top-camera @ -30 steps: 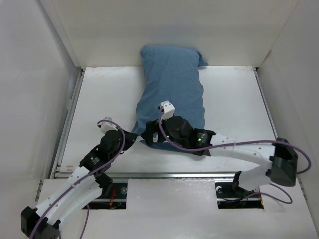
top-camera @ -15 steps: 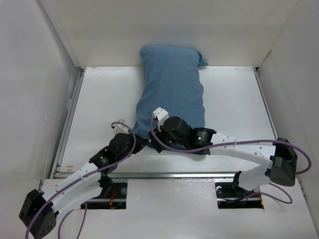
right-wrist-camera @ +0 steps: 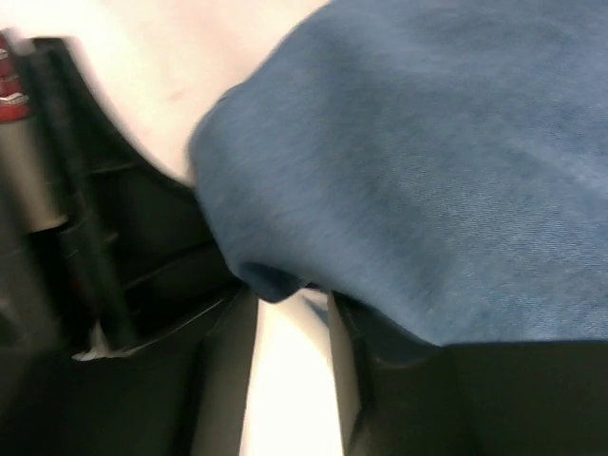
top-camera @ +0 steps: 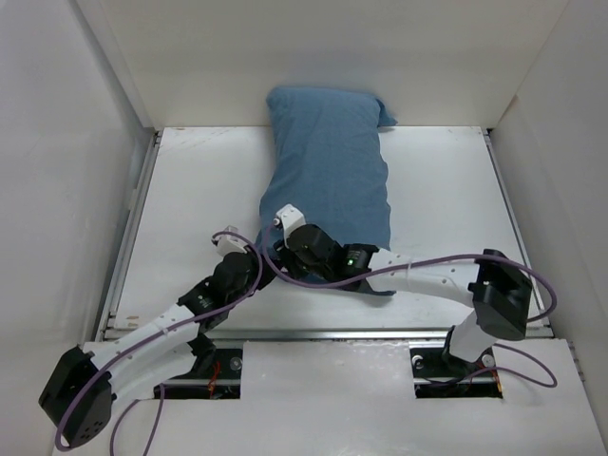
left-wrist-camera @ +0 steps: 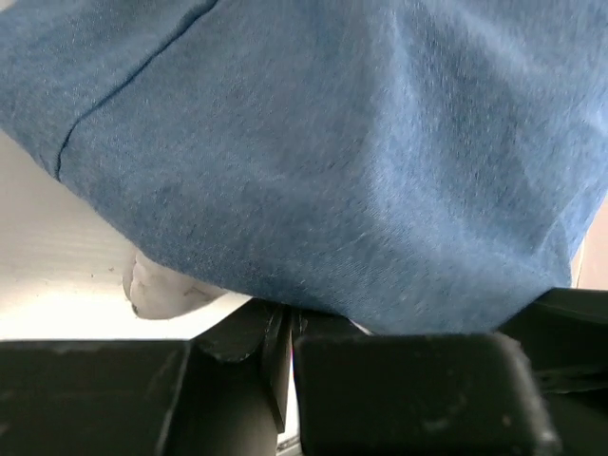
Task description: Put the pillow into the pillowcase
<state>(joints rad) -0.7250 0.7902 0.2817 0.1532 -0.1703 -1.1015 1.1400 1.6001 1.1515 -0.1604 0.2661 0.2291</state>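
Observation:
The slate-blue pillowcase lies stuffed and lengthwise from the back wall toward me. The pillow is almost all hidden inside it; only a small white bulge peeks out under the hem in the left wrist view. My left gripper is at the near left corner, shut on the pillowcase hem, which runs down into its tips. My right gripper sits just beside it at the same near end. Its jaws stand open with bright table between them, and a fold of pillowcase hangs over the tips.
White walls close the table in at the left, back and right. A metal rail runs along the near edge. The left arm's black body crowds the right wrist view. Purple cables loop around both wrists.
The right arm has come down at the pillowcase's near end, and its jaws have narrowed. The left arm slid right toward it, still shut.

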